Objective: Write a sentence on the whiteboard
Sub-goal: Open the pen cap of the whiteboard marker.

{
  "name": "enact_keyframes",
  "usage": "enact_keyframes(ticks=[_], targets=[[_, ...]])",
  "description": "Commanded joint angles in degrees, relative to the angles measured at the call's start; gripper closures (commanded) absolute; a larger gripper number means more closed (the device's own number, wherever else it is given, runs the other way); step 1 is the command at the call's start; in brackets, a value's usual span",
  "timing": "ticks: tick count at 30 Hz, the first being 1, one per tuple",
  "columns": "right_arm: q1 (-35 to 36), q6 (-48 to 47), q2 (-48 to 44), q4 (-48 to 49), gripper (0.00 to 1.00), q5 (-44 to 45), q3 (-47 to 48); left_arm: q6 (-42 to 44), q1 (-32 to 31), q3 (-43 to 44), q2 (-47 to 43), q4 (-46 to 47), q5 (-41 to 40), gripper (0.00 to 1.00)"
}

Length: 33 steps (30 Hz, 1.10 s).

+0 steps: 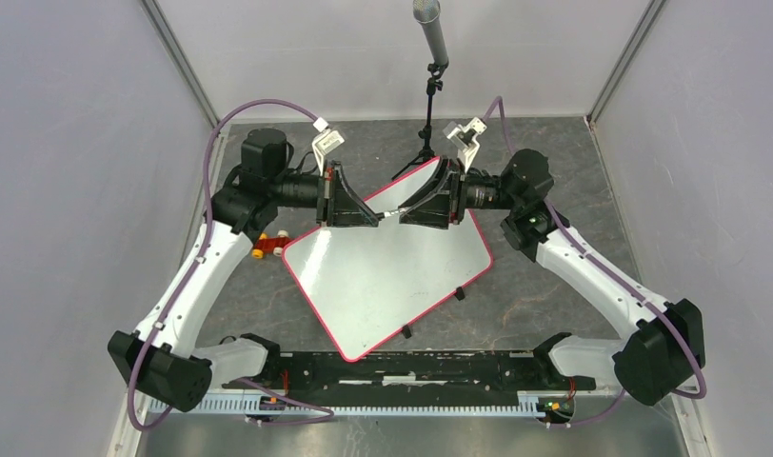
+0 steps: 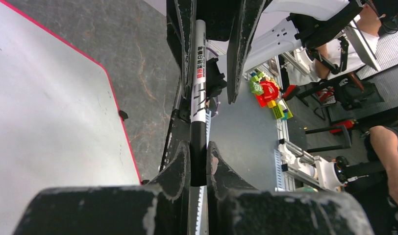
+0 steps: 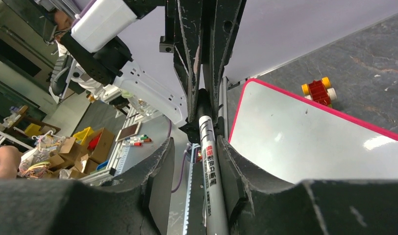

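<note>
The whiteboard (image 1: 392, 276) lies flat and skewed in the middle of the worktop (image 1: 525, 314), with one rounded corner pointing at the near edge. A red-and-yellow toy car (image 1: 270, 245) sits just off the board's left corner. Both pincers meet tip to tip over the board's far edge, held off its surface. The left pincer (image 2: 199, 149) is clamped on the black end of a marker (image 2: 199, 98), which runs level across into the right pincer (image 3: 196, 142). The right pincer's jaws straddle the marker's white barrel without gripping it: one finger lies against the barrel and the other stands clear of it. A black stand (image 1: 427, 124) rises by the worktop's far edge.
</note>
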Motion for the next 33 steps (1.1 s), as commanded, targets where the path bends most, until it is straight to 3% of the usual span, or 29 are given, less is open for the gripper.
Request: enact_keyframes(ticks=[1,5,13,21,25,33], targets=[[0.66,-8.43,0.17,-7.94,0.57,-1.05,4.45,5.06,-0.33,4.15,1.86,-7.73,0.85,0.97],[0.63,-13.07,-0.15,-13.17,0.51,-1.08,5.39,7.66,-0.45,5.18,2.09,-11.92,0.59,0.97],[1.66,-13.77,0.37,-13.73,0.63,-1.65,5.95,7.88,-1.72,5.38,2.48,-12.06,-0.32,0.98],[2.20,-13.55,0.61,-13.47,0.60,-1.62,5.30,5.20,-1.73,4.61,1.67,-8.69,-0.46,0.97],[2.25,-12.20,0.26,-11.84,0.53,-2.46,4.49,5.42,-1.77,4.18,1.04,-8.61,-1.25,0.98],[2.02,-12.33,-0.07,-11.99,0.57,-3.07,3.55,5.59,-1.64,4.13,0.21,-8.83,-1.62,0.97]])
